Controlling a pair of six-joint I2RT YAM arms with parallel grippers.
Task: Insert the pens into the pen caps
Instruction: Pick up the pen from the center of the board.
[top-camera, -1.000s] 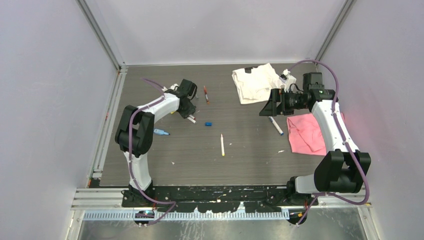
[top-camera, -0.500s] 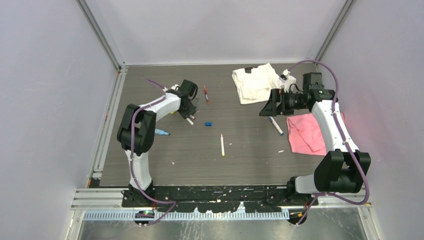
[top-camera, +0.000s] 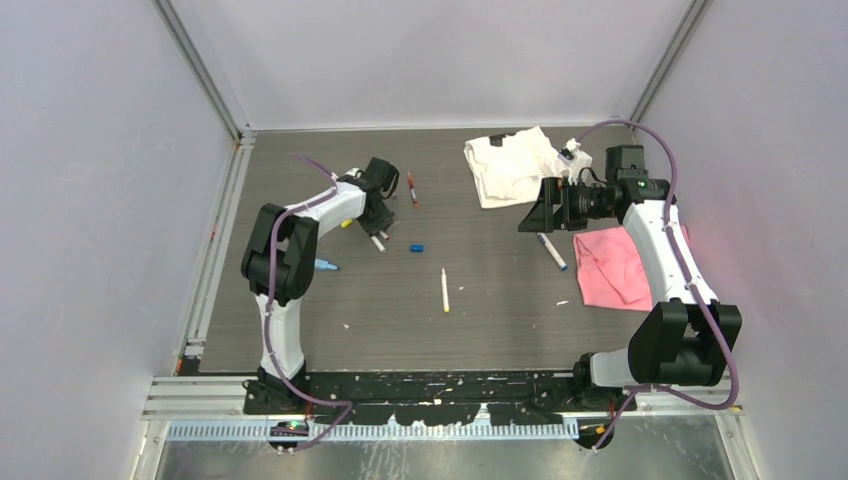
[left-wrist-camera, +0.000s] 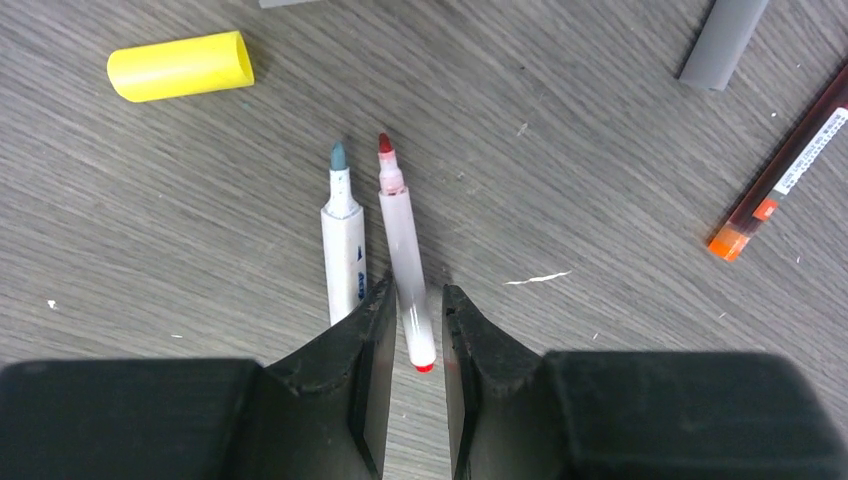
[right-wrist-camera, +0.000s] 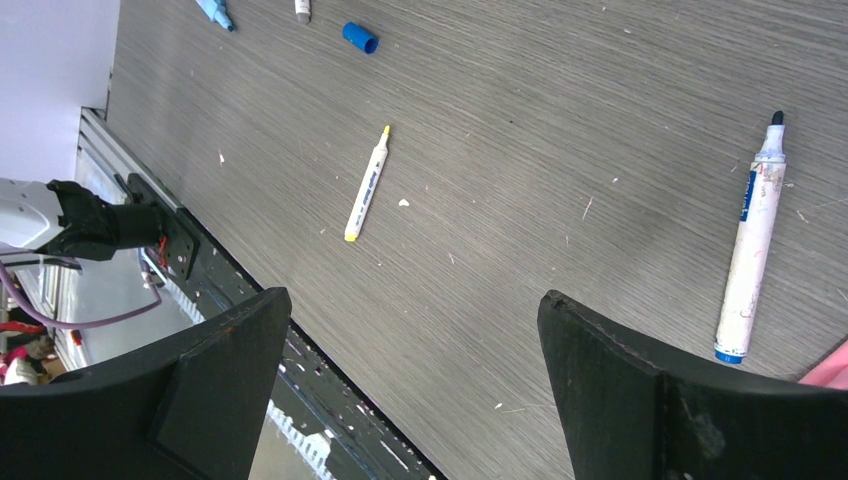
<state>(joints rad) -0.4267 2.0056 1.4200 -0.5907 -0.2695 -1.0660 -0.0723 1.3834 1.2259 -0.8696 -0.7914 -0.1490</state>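
Seemingly, left gripper (left-wrist-camera: 415, 298) straddles red-tipped pen (left-wrist-camera: 401, 232) (yellow cap (left-wrist-camera: 180, 66) lies apart)

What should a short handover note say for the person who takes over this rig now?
Left gripper part open around the red-tipped pen, beside the teal-tipped pen.
Right gripper open, empty.
Lying loose: yellow cap, grey cap, blue cap, light blue pen, dark red pen, yellow-tipped pen, blue-marked pen.
Done: no white pen is capped yet.
Left: cap all pens.
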